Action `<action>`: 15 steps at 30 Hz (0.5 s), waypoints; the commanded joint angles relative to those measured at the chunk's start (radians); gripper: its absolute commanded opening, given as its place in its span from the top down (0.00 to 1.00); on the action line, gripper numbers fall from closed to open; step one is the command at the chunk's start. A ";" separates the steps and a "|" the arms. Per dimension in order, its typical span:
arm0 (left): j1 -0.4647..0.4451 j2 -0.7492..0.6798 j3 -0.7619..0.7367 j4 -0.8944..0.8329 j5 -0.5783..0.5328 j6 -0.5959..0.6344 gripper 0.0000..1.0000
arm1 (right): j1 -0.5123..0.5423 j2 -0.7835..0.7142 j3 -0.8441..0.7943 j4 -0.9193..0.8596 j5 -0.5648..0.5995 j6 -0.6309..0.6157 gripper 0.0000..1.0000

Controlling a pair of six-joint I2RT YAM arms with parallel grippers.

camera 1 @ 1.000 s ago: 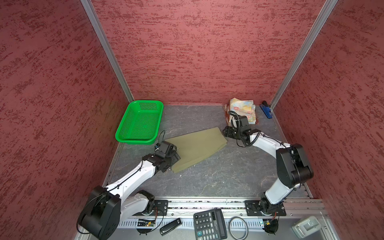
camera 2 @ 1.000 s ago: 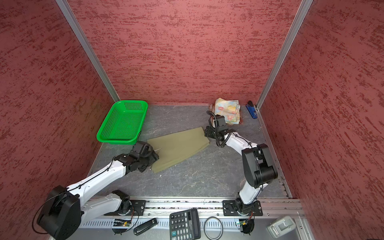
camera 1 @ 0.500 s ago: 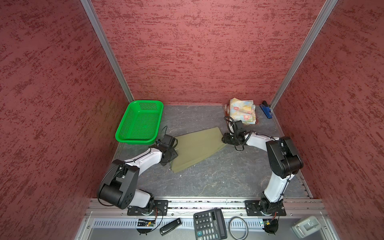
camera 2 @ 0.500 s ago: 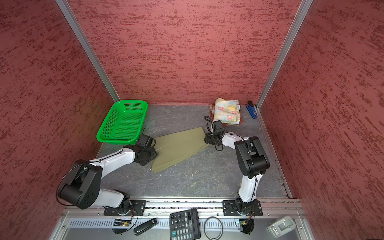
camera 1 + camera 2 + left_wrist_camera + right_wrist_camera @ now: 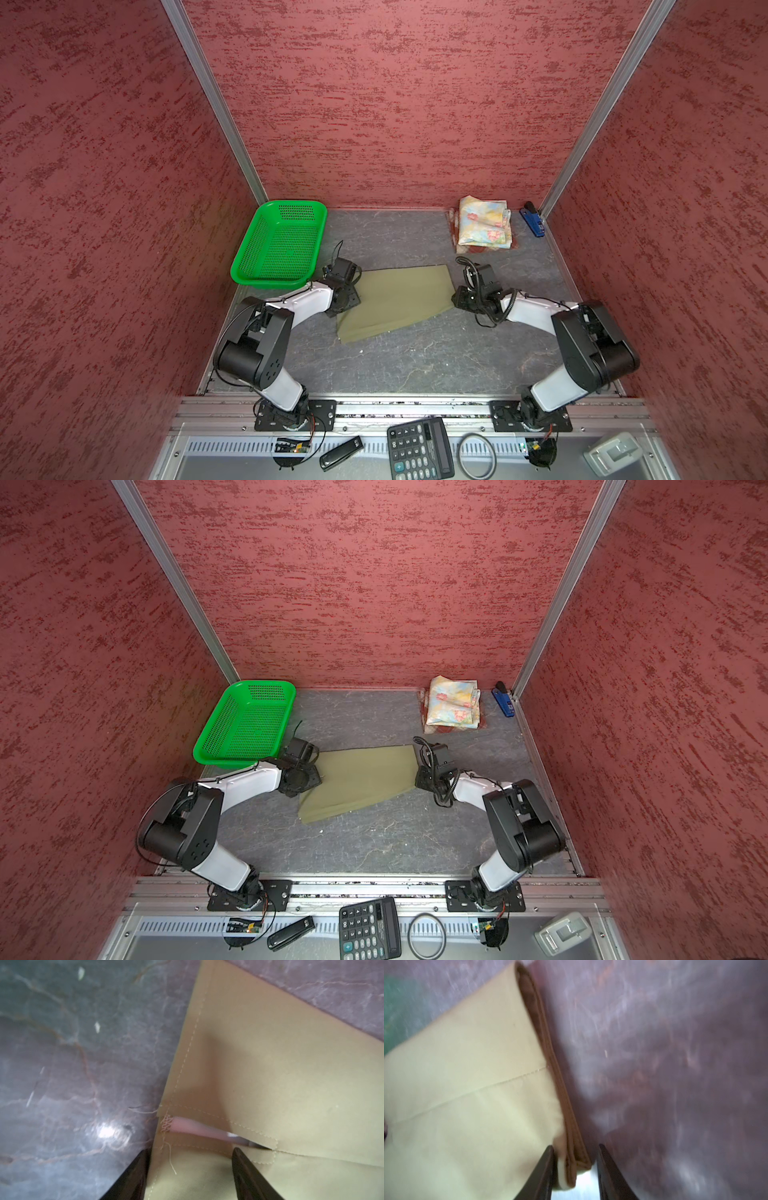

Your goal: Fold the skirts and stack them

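The olive skirt (image 5: 399, 297) (image 5: 361, 777) lies flat mid-table, folded in layers. My left gripper (image 5: 352, 300) (image 5: 311, 777) is low at its left edge. In the left wrist view the gripper (image 5: 190, 1150) is open and straddles the hemmed corner of the skirt (image 5: 270, 1064). My right gripper (image 5: 457, 297) (image 5: 417, 779) is at the right edge. In the right wrist view it (image 5: 575, 1145) is open around the skirt's (image 5: 467, 1084) folded edge, with a gap on one side. The floral skirt (image 5: 484, 222) (image 5: 453, 706) lies folded on the plaid skirt (image 5: 478, 250) (image 5: 451, 729) at the back right.
A green mesh basket (image 5: 270, 283) (image 5: 224, 761) stands at the back left, close to my left wrist. A blue stapler (image 5: 533, 220) lies in the back right corner. Red walls close three sides. A calculator (image 5: 419, 453) and small items lie below the front rail.
The left gripper slid farther back along the skirt's left edge and lowered. The right gripper came forward and down onto the right edge. Both jaws narrowed, the right more than the left.
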 commanded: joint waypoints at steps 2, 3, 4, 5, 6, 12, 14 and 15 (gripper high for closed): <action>-0.008 0.068 0.001 0.043 0.060 0.042 0.35 | 0.014 -0.091 -0.035 -0.121 0.074 0.074 0.59; -0.013 0.079 0.005 0.049 0.067 0.044 0.35 | 0.014 -0.115 -0.029 -0.135 0.090 0.076 0.59; -0.020 0.095 0.014 0.055 0.075 0.049 0.35 | 0.013 -0.147 -0.020 -0.146 0.098 0.076 0.57; -0.026 0.109 0.023 0.054 0.080 0.053 0.35 | 0.012 -0.161 -0.009 -0.155 0.101 0.071 0.54; -0.034 0.126 0.032 0.057 0.086 0.054 0.35 | 0.011 -0.170 0.010 -0.171 0.105 0.065 0.51; -0.087 0.195 0.079 0.075 0.113 0.035 0.35 | -0.049 -0.147 0.077 -0.194 0.008 0.024 0.42; -0.102 0.212 0.095 0.077 0.116 0.030 0.35 | -0.081 -0.142 0.066 -0.188 -0.017 0.017 0.41; -0.105 0.217 0.106 0.077 0.119 0.028 0.34 | -0.103 -0.146 0.058 -0.185 -0.029 0.014 0.41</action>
